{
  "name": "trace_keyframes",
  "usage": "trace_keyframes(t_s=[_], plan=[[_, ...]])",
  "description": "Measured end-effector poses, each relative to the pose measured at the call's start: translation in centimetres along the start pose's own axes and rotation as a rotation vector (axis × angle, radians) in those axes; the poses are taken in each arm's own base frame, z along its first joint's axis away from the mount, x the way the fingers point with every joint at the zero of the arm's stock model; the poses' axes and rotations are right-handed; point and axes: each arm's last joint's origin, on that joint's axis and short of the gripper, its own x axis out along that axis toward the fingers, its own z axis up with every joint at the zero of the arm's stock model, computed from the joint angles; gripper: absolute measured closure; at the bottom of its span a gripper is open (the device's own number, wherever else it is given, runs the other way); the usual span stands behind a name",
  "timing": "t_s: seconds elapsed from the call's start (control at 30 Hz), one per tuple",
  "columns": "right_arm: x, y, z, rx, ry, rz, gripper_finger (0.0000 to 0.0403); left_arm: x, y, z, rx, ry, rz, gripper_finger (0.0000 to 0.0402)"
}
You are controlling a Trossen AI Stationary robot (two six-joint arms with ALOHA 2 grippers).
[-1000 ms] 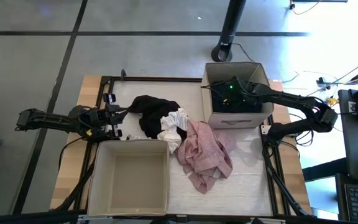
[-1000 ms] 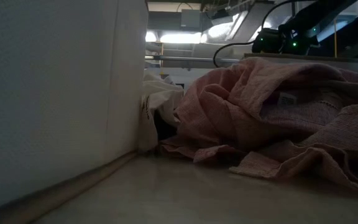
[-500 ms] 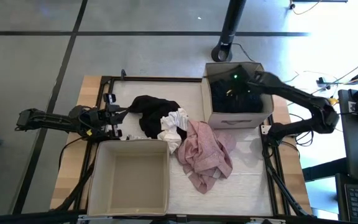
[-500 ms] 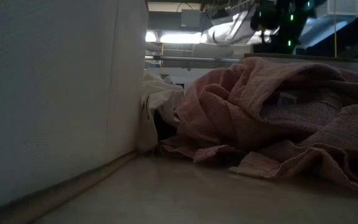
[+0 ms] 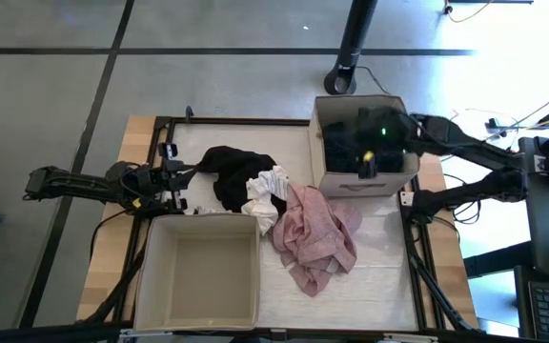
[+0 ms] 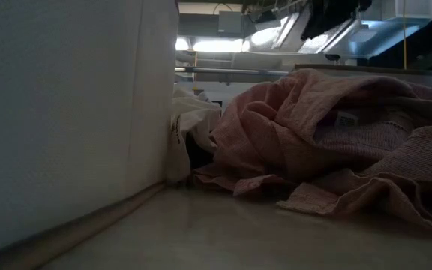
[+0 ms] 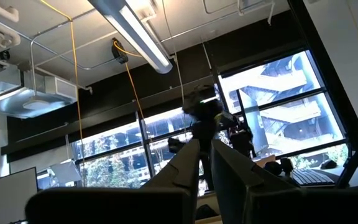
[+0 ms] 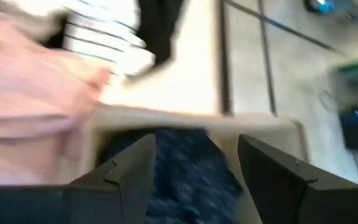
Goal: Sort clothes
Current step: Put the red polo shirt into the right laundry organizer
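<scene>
A dusty pink garment (image 5: 317, 233) lies crumpled mid-table and fills the low view (image 6: 328, 127). A black garment (image 5: 236, 171) lies to its left, with white and striped pieces (image 5: 267, 191) between them. Navy dotted fabric (image 8: 185, 174) lies in the far right beige box (image 5: 400, 181). My right gripper (image 5: 366, 167) hangs open and empty above that box's near side; its fingers stand wide apart in its wrist view (image 8: 194, 155). My left gripper (image 5: 174, 181) rests at the table's left, beside the black garment, with its fingers together (image 7: 204, 149).
A second beige box (image 5: 151, 276) stands at the near left; its wall (image 6: 66, 112) fills the left of the low view. Bare table shows near the front edge to the right of the pink garment (image 5: 389, 276). A black stand base (image 5: 339, 78) is on the floor beyond.
My right gripper has risen out of the far right box and moved toward the box's near side, over its front wall. The clothes on the table have not moved.
</scene>
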Motion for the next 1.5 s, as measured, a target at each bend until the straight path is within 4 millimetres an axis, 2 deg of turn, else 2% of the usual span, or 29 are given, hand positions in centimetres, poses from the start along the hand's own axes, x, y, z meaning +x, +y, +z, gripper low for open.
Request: trace_keyframes(t_s=[0.17,0.33,0.53,0.73,1.1,1.4,1.5], plan=[[0.0,4.1,1.8,-0.076,-0.09,0.116,0.0173,0.0,0.0,0.0,-0.003,-0.001,0.0,0.037],[0.7,8.1,2.8,-0.124,-0.172,0.211,0.0173,0.0,0.0,0.0,-0.003,0.0,0.0,0.037],[2.9,12.3,3.0,-0.194,-0.188,0.277,0.0173,0.0,0.0,0.0,-0.003,-0.001,0.001,0.037],[6.5,15.4,2.6,-0.251,-0.124,0.298,0.0173,0.0,0.0,0.0,-0.003,0.0,0.001,0.037],[13.6,19.1,1.2,-0.338,0.128,0.3,0.0173,0.0,0.0,0.0,-0.004,0.0,0.002,0.037],[20.2,22.7,-1.3,-0.44,0.381,0.308,0.0173,0.0,0.0,0.0,-0.003,0.001,0.002,0.037],[21.6,23.5,-2.1,-0.468,0.439,0.315,0.0183,0.0,0.0,0.0,-0.004,0.0,0.002,0.037]])
